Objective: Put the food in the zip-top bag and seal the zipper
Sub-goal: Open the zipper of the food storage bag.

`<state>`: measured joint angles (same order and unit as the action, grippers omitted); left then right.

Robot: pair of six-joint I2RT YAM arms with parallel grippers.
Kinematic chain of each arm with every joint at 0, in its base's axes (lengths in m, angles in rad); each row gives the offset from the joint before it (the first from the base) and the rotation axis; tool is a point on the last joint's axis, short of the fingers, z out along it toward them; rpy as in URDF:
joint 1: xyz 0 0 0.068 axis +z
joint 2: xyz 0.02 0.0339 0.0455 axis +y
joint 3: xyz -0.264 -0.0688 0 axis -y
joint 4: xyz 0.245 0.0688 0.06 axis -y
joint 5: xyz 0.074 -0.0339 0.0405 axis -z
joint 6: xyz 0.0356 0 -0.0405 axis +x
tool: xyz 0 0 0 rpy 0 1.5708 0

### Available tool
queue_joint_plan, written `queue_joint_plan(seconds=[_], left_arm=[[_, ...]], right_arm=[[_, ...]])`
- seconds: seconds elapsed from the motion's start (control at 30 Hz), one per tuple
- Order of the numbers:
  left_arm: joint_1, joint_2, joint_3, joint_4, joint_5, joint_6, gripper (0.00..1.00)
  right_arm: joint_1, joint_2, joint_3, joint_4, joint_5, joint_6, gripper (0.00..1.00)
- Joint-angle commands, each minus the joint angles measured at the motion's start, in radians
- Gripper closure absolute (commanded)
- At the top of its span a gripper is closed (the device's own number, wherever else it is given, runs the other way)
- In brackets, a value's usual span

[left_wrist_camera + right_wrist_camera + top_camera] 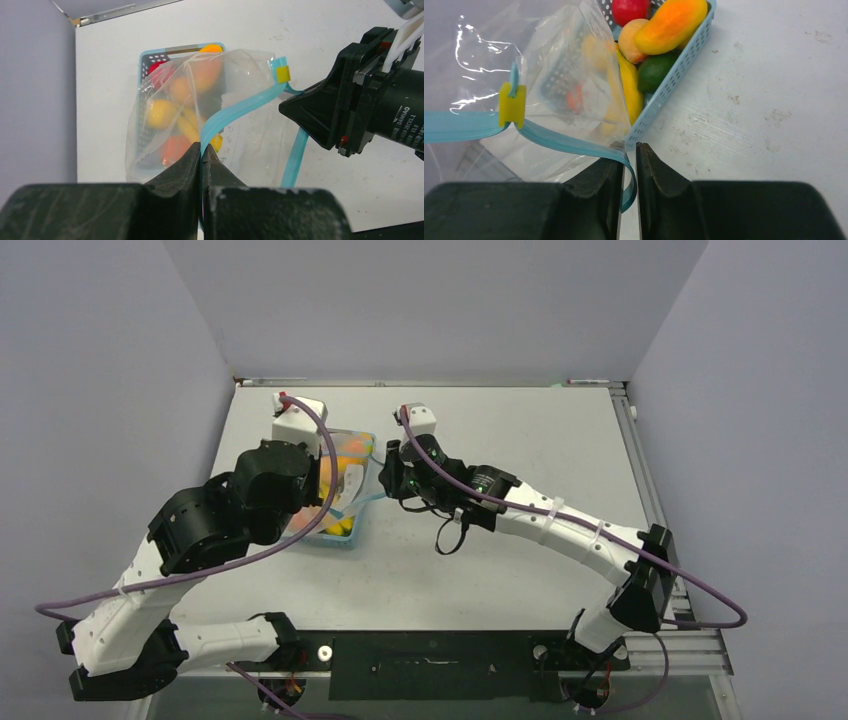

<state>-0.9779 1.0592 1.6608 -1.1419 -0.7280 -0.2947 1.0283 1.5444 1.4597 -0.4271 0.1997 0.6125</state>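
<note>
The clear zip-top bag (250,145) is held over the light-blue basket (150,55). The food lies in the basket: red (629,9), orange (671,25), dark green (654,70) and yellow (629,90) pieces. Through the plastic I cannot tell whether any piece is inside the bag. My left gripper (201,150) is shut on the light-blue zipper (240,107). A yellow slider (283,74) sits on the strip near its far end. My right gripper (628,150) is shut on a looped end of the zipper (564,142), just right of the basket in the top view (388,475).
The basket (335,538) stands left of the table's middle, partly under my left arm (275,475). The right arm (560,520) reaches across from the right. Grey walls close in the table at the left, the back and the right.
</note>
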Motion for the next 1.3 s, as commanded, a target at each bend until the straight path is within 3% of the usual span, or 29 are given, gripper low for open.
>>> queue_joint_plan(seconds=[0.0, 0.57, 1.0, 1.27], left_arm=[[0.005, -0.019, 0.032, -0.057, -0.108, -0.007, 1.00], [0.008, -0.038, 0.024, -0.194, -0.289, -0.046, 1.00], [0.008, -0.012, 0.005, -0.215, -0.332, -0.055, 1.00], [0.010, 0.000, 0.004, -0.221, -0.338, -0.060, 1.00]], right_arm=[[-0.001, 0.048, 0.097, 0.085, -0.049, -0.005, 0.83], [-0.002, 0.194, 0.312, 0.117, -0.191, 0.001, 0.63], [-0.003, 0.109, 0.272, 0.197, -0.311, 0.015, 0.52], [-0.003, 0.024, 0.239, 0.202, -0.301, 0.008, 0.47]])
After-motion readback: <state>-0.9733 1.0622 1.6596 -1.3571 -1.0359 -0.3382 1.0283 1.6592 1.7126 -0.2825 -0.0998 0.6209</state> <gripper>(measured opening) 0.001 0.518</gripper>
